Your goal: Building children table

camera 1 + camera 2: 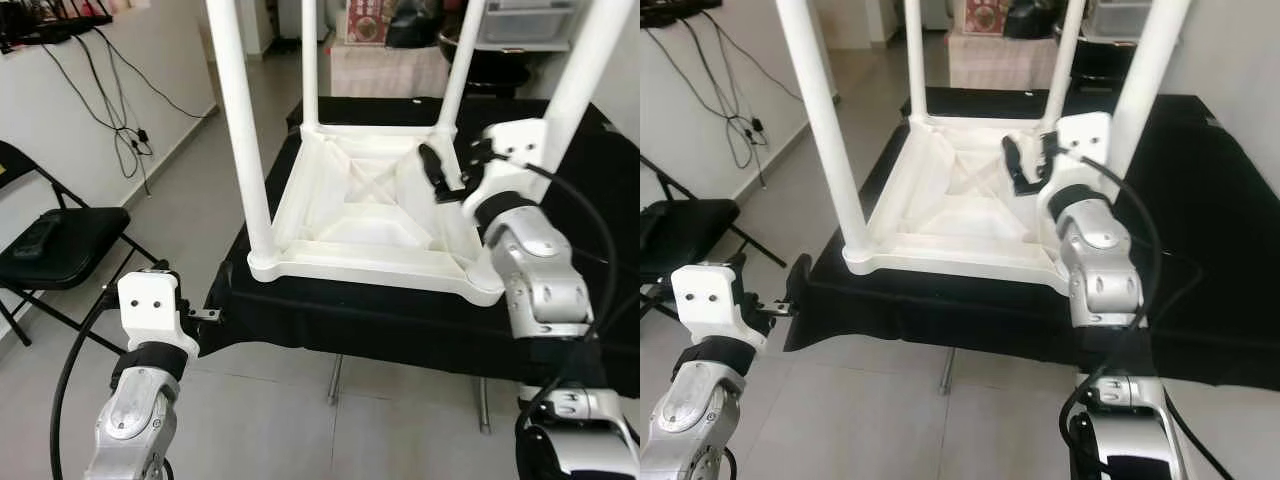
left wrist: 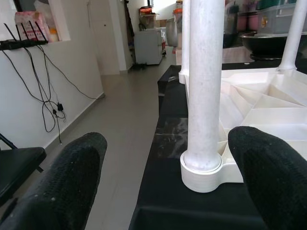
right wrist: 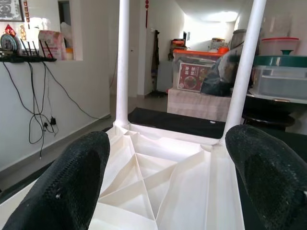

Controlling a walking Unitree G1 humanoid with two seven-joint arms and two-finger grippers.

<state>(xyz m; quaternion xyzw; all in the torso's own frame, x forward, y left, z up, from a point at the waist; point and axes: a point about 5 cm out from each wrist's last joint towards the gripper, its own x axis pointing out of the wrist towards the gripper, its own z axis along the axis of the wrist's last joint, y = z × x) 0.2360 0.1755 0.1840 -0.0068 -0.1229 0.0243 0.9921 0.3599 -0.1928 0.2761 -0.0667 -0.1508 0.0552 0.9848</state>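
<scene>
A white plastic children's table lies upside down on a black-covered table, its four legs pointing up. The near left leg stands in its corner socket. My left gripper is low at the black table's front left corner, open, facing that leg from a short distance with its fingers apart from it. My right gripper is raised over the near right part of the ribbed underside, beside the near right leg, open and holding nothing.
A black folding chair with a dark flat object on its seat stands at the left. Cables hang down the white wall. Storage boxes and a low bench stand behind the table. Tiled floor runs along the left side.
</scene>
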